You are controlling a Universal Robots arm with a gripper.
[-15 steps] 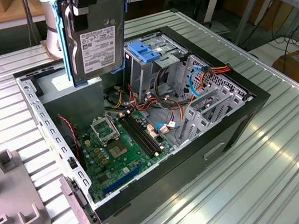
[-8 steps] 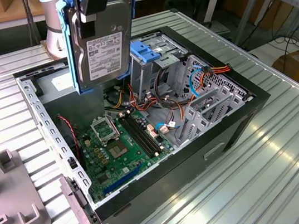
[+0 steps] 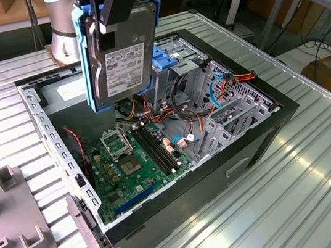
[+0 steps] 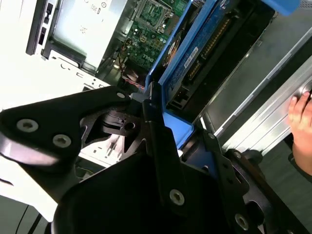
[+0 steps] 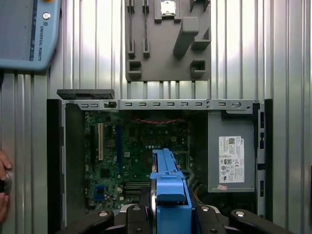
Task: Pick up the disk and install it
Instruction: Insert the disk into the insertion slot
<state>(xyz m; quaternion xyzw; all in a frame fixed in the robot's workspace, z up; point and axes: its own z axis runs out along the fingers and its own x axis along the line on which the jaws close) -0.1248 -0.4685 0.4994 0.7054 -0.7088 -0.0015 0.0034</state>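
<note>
The disk [image 3: 121, 56] hangs on edge above the open computer case [image 3: 260, 134], its grey labelled face turned to the exterior view and blue rails down both sides. My gripper [image 3: 109, 11] is shut on its upper end. In the second wrist view the black fingers [image 4: 156, 141] clamp the blue rail of the disk [image 4: 204, 48], whose connector edge points up toward the gripper. In the first wrist view the disk [image 5: 168, 180] appears as a narrow blue edge over the motherboard [image 5: 131, 151], with the gripper [image 5: 168, 214] around it.
Inside the case sit the motherboard [image 3: 133, 160], bundles of cables [image 3: 182, 109], a blue latch piece [image 3: 168, 58] on the drive cage and a power supply [image 5: 231, 156]. A grey fixture [image 3: 14, 240] stands beside the case. A person's hand [image 4: 302, 131] rests at the table edge. A pendant [image 5: 24, 29] lies nearby.
</note>
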